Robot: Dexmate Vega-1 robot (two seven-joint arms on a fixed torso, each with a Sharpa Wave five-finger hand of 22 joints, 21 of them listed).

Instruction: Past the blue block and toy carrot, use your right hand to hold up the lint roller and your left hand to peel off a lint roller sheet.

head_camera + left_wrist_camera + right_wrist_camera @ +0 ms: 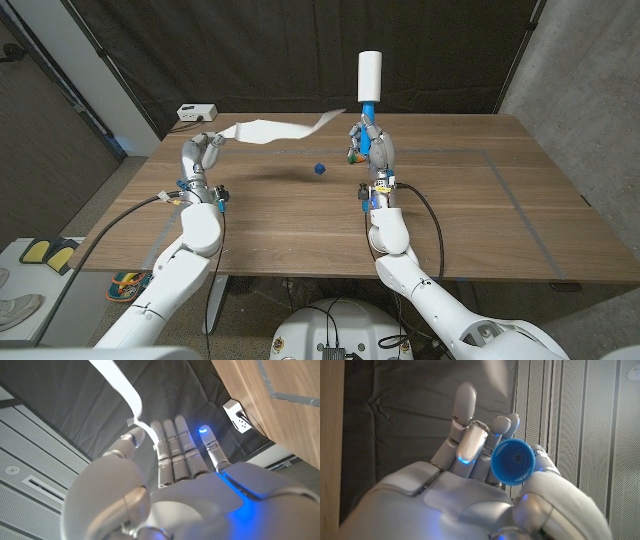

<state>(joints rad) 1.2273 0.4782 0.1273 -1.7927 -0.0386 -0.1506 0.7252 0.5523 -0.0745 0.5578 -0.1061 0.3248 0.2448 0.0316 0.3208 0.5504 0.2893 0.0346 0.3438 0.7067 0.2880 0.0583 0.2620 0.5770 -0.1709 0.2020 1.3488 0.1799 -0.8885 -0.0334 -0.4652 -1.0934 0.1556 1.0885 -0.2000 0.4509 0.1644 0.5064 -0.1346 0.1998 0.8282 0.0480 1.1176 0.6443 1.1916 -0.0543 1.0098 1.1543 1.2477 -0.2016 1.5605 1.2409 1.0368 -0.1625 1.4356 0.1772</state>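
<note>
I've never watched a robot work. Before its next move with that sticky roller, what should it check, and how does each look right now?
1. Right robot hand grips the lint roller by its blue handle, upright: ok.
2. Left robot hand pinches the end of the peeled sheet: ok.
3. Sheet fully free of the roller: cannot tell; its far end blurs close to the roller.
4. Blue block lies clear of both hands: ok.
5. Toy carrot sits partly hidden behind the right hand: cannot tell.
</note>
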